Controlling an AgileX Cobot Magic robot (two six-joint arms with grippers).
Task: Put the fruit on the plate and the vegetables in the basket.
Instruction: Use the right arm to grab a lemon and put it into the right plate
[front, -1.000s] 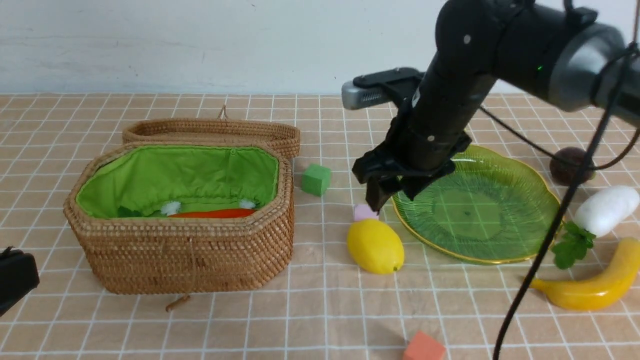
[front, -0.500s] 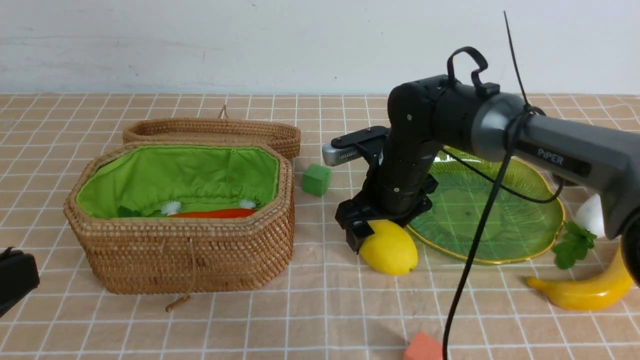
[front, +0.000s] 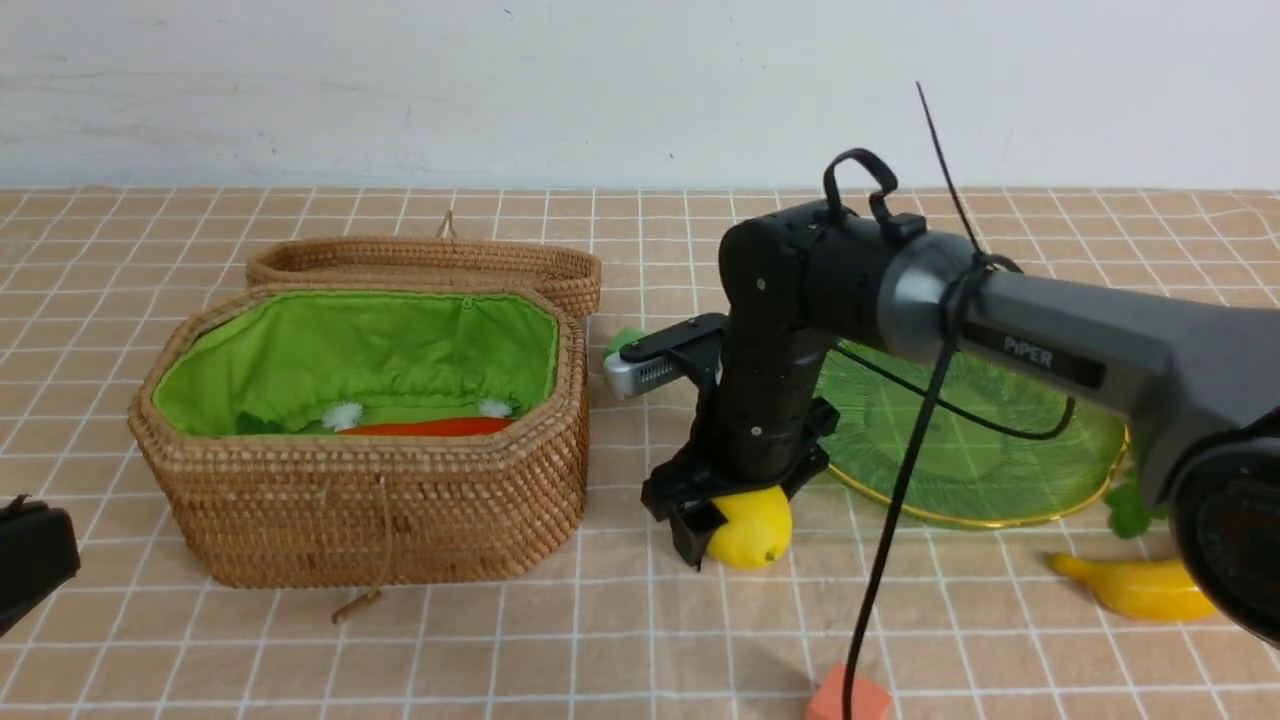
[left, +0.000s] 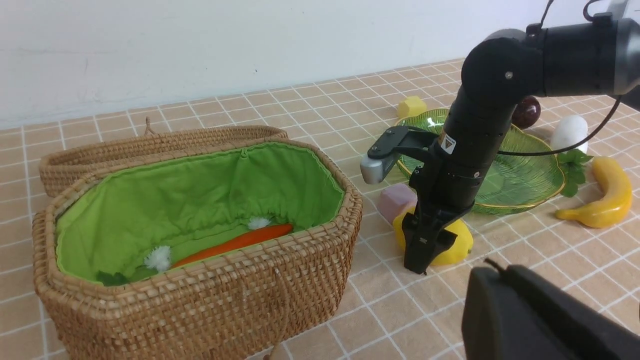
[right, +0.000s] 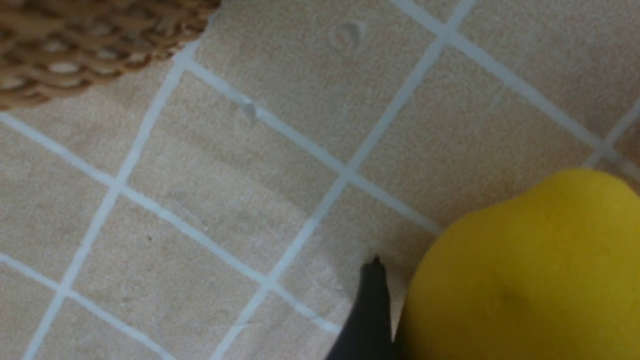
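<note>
Straddling the lemon (front: 752, 524), right fingers (front: 689, 540) wide, grip unclear, one hidden; left fingers (left: 520, 305) closed, mostly cropped.

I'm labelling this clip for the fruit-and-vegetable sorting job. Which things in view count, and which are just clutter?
Belongs to the job:
lemon, banana, maroon fruit, radish, carrot (lying in the basket), plate, basket.

Just lying about:
green cube, pink cube, yellow cube, orange cube.

Front faces forward; wrists share lemon (front: 752, 528) (right nearest).
</note>
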